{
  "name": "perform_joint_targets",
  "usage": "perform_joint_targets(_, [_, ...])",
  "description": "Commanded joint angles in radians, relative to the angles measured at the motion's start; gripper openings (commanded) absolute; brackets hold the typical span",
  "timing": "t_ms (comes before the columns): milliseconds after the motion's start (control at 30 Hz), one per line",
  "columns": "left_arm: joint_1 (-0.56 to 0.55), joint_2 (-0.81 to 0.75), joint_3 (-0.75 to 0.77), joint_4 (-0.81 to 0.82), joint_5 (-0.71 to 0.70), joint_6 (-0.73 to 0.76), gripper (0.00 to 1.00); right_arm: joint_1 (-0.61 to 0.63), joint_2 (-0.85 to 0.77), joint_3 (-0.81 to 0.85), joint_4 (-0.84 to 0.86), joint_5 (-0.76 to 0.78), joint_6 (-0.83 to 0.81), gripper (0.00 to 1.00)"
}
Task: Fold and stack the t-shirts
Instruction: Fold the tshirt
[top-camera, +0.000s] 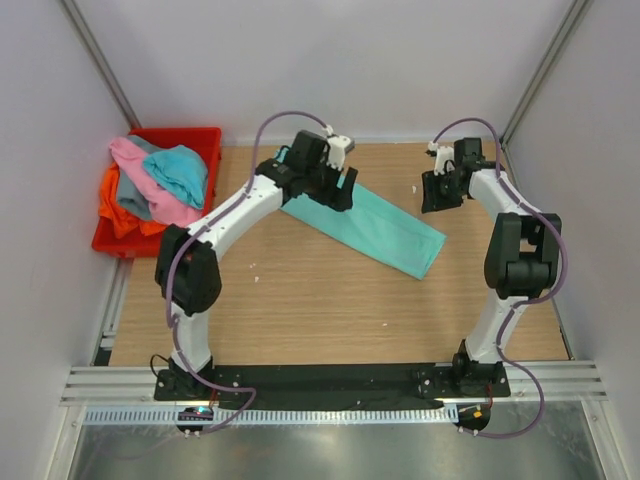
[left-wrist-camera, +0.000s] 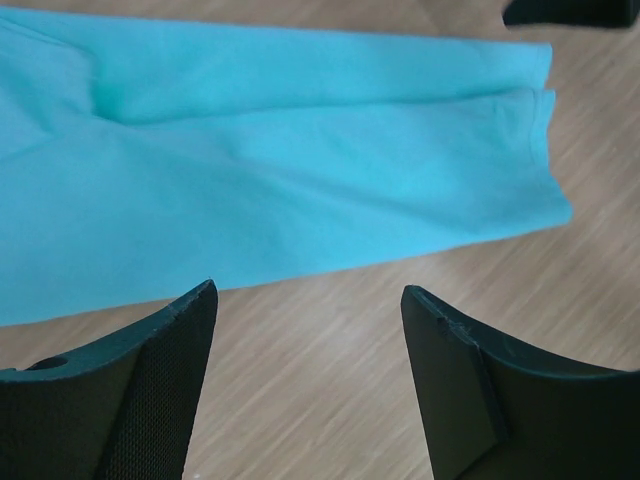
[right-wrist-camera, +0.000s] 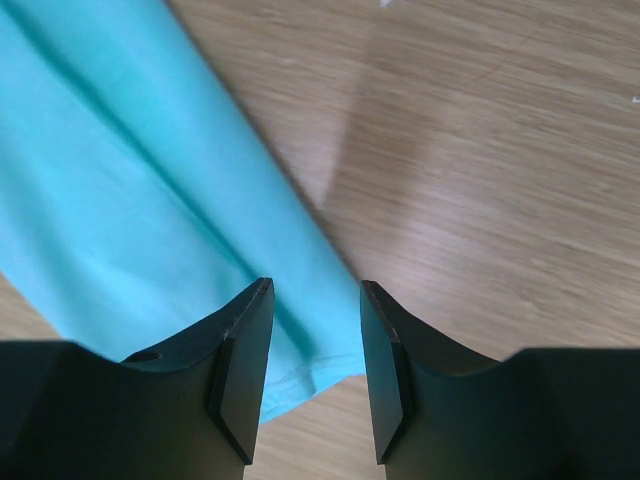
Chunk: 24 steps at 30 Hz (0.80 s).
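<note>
Jaws, left: spread wide, nothing between them, held over bare bench (top-camera: 300, 310) just beside the long edge of the mint green t-shirt (left-wrist-camera: 300, 150).
Jaws, right: parted by a narrower gap, pinching nothing – cloth and wood both show through the gap, so I read them as hovering above the shirt's edge near one end.

Item 1 – mint green t-shirt (top-camera: 385, 232). Lies flat on the bench as a long narrow band, running diagonally from under the left arm's wrist at the far middle toward the right. Layers show along one end in the left wrist view, so I judge the lengthwise folds are in. No crosswise fold yet.

Items 2 to 5 – pink t-shirt (top-camera: 150, 185), turquoise blue t-shirt (top-camera: 180, 170), orange t-shirt (top-camera: 112, 200), grey t-shirt (top-camera: 132, 200). All heaped loosely in the red bin (top-camera: 200, 133) at the far left, unfolded, overlapping one another and spilling over the bin's rim.

Stack: none that I can see on the bench.

Progress, my estimate: early. One shirt part folded, four untouched. Left to do: fold the band across into a compact packet, place it, then take each binned shirt out, fold it and pile it on top.
</note>
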Motion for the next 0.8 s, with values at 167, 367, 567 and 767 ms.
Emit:
perform_joint_targets(167, [-0.159, 0.171, 0.041, 0.002, 0.068, -0.046, 0.73, -0.057, 0.164, 0.130, 0.072, -0.013, 0.038, 0.46])
perform_joint_targets(367, [-0.211, 0.296, 0.162, -0.034, 0.063, -0.040, 0.73, -0.062, 0.178, 0.112, 0.064, -0.017, 0.020, 0.46])
perform_joint_targets(567, [-0.216, 0.387, 0.237, -0.072, 0.062, -0.031, 0.73, -0.067, 0.161, 0.066, 0.007, -0.018, -0.025, 0.46])
perform_joint_targets(767, [-0.202, 0.329, 0.158, -0.069, 0.013, 0.012, 0.73, -0.070, 0.132, -0.008, -0.053, -0.018, -0.085, 0.40])
